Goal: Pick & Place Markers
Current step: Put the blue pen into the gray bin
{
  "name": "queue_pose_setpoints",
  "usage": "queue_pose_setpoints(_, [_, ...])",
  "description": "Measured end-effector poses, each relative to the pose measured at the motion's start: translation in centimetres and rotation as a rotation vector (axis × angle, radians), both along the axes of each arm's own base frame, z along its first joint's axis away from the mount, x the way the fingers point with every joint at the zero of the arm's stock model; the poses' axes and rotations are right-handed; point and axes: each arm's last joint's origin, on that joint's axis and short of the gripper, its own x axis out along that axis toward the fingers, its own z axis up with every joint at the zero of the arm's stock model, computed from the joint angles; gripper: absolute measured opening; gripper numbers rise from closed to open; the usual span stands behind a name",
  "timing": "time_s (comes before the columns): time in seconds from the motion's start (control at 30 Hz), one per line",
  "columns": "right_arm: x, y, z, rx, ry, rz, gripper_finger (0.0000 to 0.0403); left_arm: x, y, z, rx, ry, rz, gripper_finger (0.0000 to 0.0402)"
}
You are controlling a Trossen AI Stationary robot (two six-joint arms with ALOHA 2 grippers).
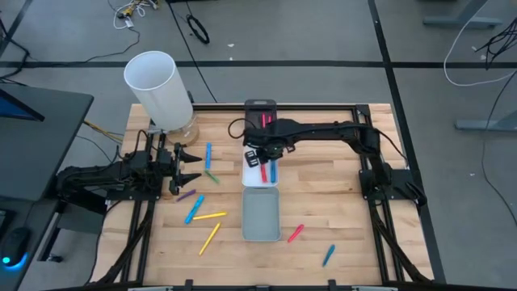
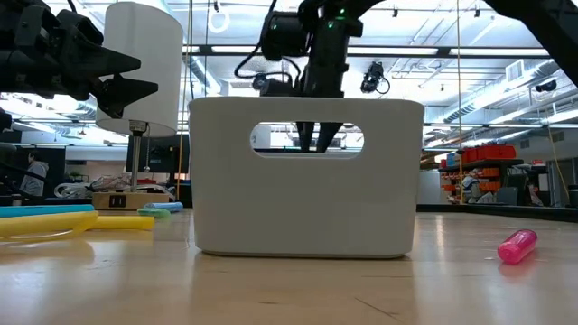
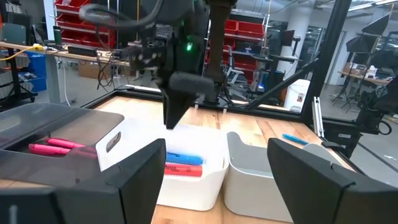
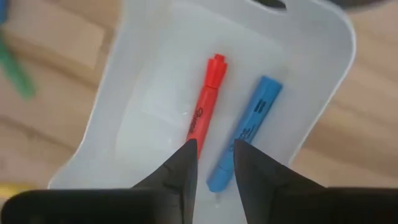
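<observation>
Markers, in the white tray (image 4: 323,74): one red marker (image 4: 205,106) and one blue marker (image 4: 245,134), lying side by side on the tray floor, near each other but apart. Pink markers (image 3: 53,147) lie in the black tray (image 1: 260,106) at the far end of the tray row; their count is hard to make out, perhaps two.

Markers loose on the table (image 1: 339,210): a blue one (image 1: 208,154) and a green one (image 1: 212,175) near the left arm; a purple one (image 1: 187,196), a blue one (image 1: 194,209) and two yellow ones (image 1: 212,217) further toward the near edge; a pink one (image 1: 296,234) and a blue one (image 1: 328,255) right of the grey tray (image 1: 261,212).

Right gripper (image 4: 212,155): poised over the white tray, directly above the red and blue markers, fingers narrowly parted and holding nothing.

Left gripper (image 1: 187,164): raised at the table's left side beside the tall white cylinder (image 1: 157,89), fingers spread wide and empty.
</observation>
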Motion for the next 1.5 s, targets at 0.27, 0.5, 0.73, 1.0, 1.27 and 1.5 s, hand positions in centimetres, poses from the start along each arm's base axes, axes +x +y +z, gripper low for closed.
queue_pose_setpoints(0.27, [-1.5,0.4,3.5,-0.129,-0.029,0.323,0.0105,0.0,0.0,0.0,0.000,0.000,0.000,0.0288])
queue_pose_setpoints(0.5, [-3.8,0.8,7.2,-0.255,-0.037,0.506,0.0133,0.0,0.0,0.0,0.000,0.000,0.000,0.0288])
queue_pose_setpoints(0.73, [-6.4,1.4,9.4,-0.222,0.005,0.740,0.0201,0.0,0.0,0.0,0.000,0.000,0.000,0.0288])
queue_pose_setpoints(1.0, [-9.0,2.1,11.4,-0.254,0.051,0.987,0.0238,0.0,0.0,0.0,0.000,0.000,0.000,0.0288])
queue_pose_setpoints(1.27, [-9.8,4.1,12.4,-0.295,0.044,1.214,0.0230,0.0,0.0,0.0,0.000,0.000,0.000,0.0288])
queue_pose_setpoints(1.5, [-10.4,6.6,12.6,-0.284,0.053,1.352,0.0222,0.0,0.0,0.0,0.000,0.001,0.000,0.0288])
